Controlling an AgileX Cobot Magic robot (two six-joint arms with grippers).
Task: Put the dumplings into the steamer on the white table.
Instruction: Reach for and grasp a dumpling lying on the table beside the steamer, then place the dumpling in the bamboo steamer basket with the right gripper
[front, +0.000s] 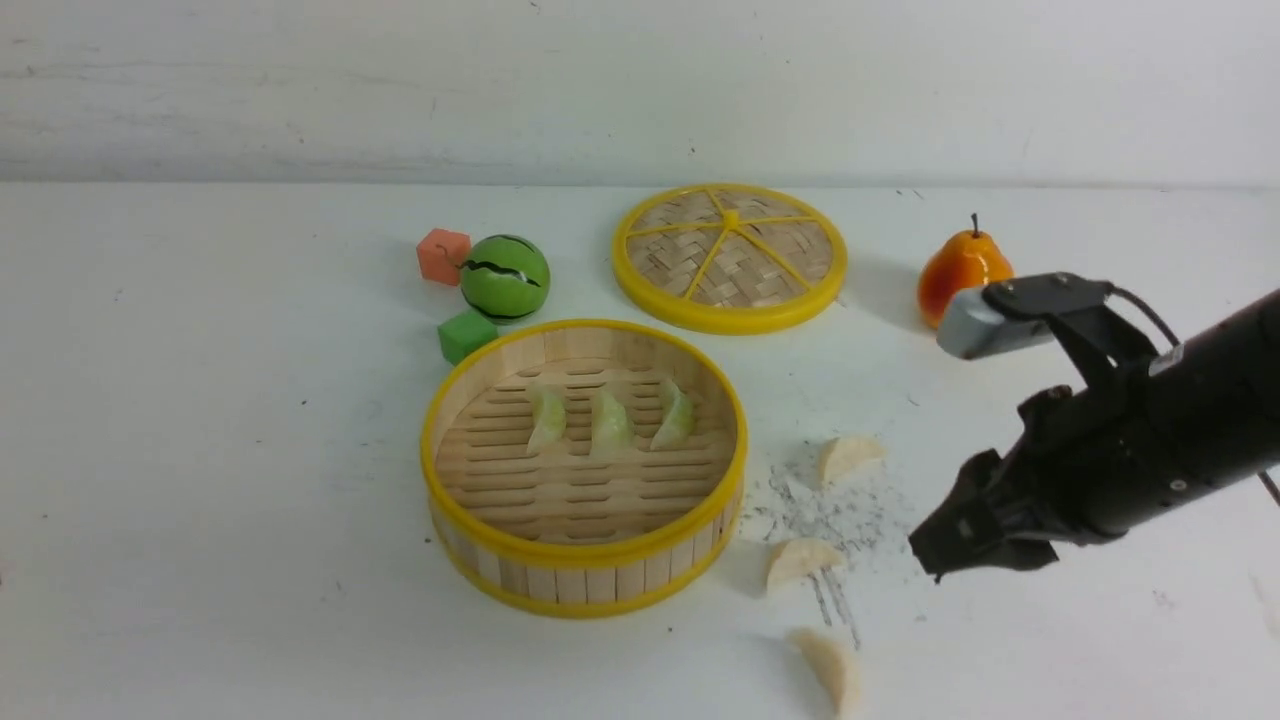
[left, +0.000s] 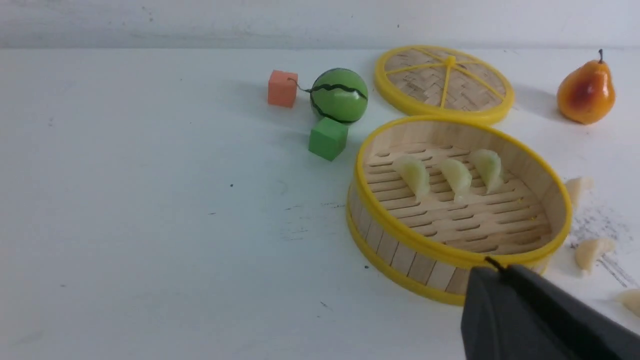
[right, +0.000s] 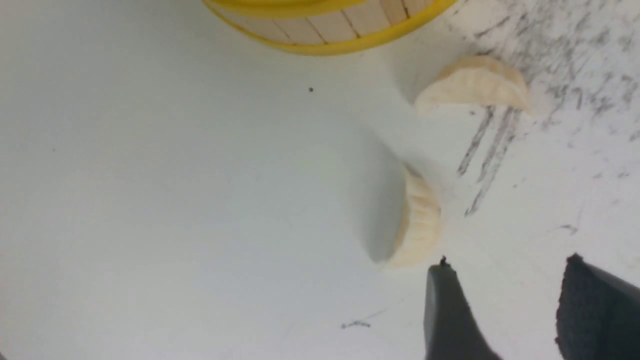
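- Step in hand, my read: the cream half of the load. Three pale green dumplings (front: 611, 425) are in the steamer (front: 585, 550), in a row toward the far side of the slatted floor.
- Three cream ones remain on the tabletop (front: 250, 580), to the right of the basket: far dumpling (front: 850, 458), middle dumpling (front: 803, 562), near dumpling (front: 830, 668).
- Right jaws: apart, nothing between them, above the tabletop on the cream side. Near dumpling lies just beyond the fingertips in the right wrist view; likely next pick, can't confirm.
- Left jaws: closed, nothing visible in them. Out of the front view. Looks like no job for that side right now.
- Next move: bring right jaws over one cream piece, turn to straddle its narrow width, lower, pinch lightly.
- Then lift above the yellow rim and release on the bare near part of the slats.
- Risks: curved piece may roll or squirt out on an off-centre pinch; low carry could clip the rim.
- Roughly half done.
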